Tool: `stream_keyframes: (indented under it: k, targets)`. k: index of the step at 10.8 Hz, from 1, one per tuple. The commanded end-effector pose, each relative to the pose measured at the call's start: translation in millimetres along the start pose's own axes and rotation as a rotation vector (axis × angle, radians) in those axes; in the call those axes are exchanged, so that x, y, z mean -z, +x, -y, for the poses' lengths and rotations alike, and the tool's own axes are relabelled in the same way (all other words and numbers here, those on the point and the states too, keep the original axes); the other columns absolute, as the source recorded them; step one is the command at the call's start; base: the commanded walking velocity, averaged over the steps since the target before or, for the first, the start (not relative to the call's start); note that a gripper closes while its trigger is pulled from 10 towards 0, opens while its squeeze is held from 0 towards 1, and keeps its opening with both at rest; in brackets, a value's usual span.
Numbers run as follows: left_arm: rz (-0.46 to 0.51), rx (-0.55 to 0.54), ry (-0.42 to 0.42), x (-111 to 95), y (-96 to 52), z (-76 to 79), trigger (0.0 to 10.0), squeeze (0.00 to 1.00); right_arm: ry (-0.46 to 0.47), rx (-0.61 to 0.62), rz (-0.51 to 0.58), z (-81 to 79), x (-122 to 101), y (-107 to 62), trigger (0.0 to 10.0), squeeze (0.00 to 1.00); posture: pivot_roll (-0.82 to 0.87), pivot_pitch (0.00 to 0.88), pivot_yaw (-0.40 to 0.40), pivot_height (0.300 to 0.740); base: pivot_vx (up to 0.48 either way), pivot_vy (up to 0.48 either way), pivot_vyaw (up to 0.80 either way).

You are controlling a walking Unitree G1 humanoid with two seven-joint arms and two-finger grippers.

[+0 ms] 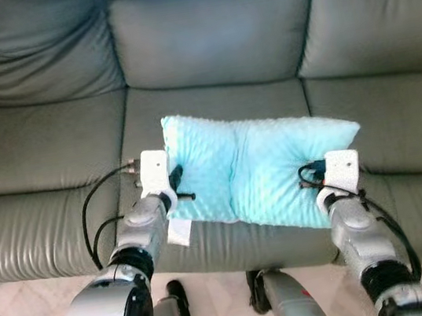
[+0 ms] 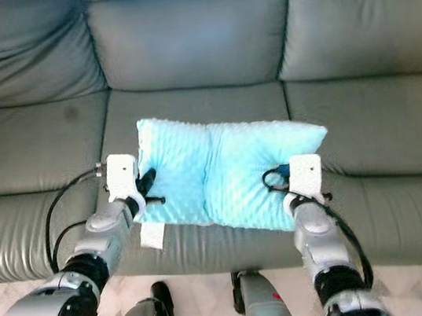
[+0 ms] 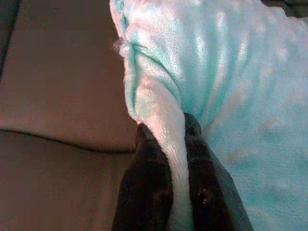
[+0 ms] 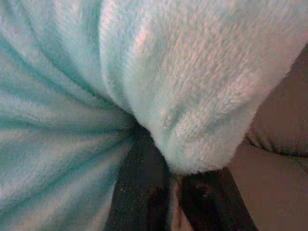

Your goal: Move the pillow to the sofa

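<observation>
1. The left gripper point(image 1: 177, 185) pinches the fuzzy edge of the pale blue, dimpled pillow point(image 1: 256, 169), its fingers closed on the fabric.
2. The right gripper point(image 1: 313, 174) is clamped on the opposite plush corner.
3. Between both grippers the pillow hangs over the smooth grey leather sofa point(image 1: 201, 40) seat.

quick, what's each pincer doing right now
Left pincer: closed on the left edge of the light blue pillow, over the sofa.
Right pincer: closed on the pillow's right end.
</observation>
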State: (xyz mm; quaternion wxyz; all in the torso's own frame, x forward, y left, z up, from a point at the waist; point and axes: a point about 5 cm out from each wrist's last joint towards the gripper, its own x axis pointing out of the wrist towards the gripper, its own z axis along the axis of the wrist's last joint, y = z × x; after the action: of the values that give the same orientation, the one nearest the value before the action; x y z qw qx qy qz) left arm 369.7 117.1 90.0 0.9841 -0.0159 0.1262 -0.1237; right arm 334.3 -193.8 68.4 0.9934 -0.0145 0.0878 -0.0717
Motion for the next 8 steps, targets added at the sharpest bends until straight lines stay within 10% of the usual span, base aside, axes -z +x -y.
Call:
stream_keyframes:
  k: [1, 8]
  targets:
    - [-0.011, -0.029, -0.004, 5.0, -1.9, -3.9, 10.0, 0.00, 0.012, 0.030, -0.017, 8.4, 8.5, -2.3, 10.0, 0.00, -0.17, 0.469, 0.022, 0.740, 0.000, 0.000, 0.00]
    - [0.024, -0.174, 0.043, -3.0, -4.4, -24.0, 10.0, 0.00, 0.001, -0.027, -0.003, 9.6, 3.1, 6.2, 10.0, 0.00, -0.15, 0.480, 0.028, 0.740, 0.000, 0.000, 0.00]
